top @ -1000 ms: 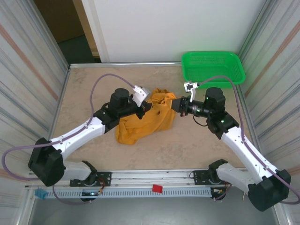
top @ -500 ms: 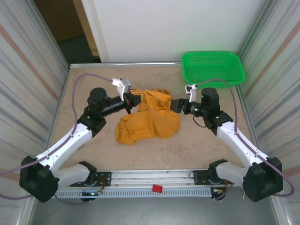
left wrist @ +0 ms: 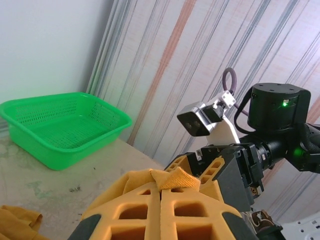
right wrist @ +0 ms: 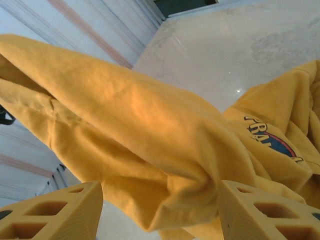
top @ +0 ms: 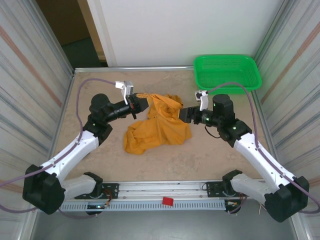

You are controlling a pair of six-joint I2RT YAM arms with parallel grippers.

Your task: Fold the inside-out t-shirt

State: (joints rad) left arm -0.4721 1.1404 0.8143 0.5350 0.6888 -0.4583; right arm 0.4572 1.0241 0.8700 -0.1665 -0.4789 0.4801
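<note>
Top view drops onto the t-shirt (top: pixel 160 132) from behind my bases; left wrist peers past it to the green basket (left wrist: pixel 65 127); right wrist's close-up, and all three share it.

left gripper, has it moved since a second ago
Yes, the left gripper has pulled left, farther from the green basket, with the t-shirt pinched in it.

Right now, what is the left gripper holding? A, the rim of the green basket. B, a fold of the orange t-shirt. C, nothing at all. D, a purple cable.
B: in the left wrist view the left gripper has its fingers shut together, with a fold of the orange t-shirt pinched at their tips. The green basket sits apart, farther back on the table.
</note>
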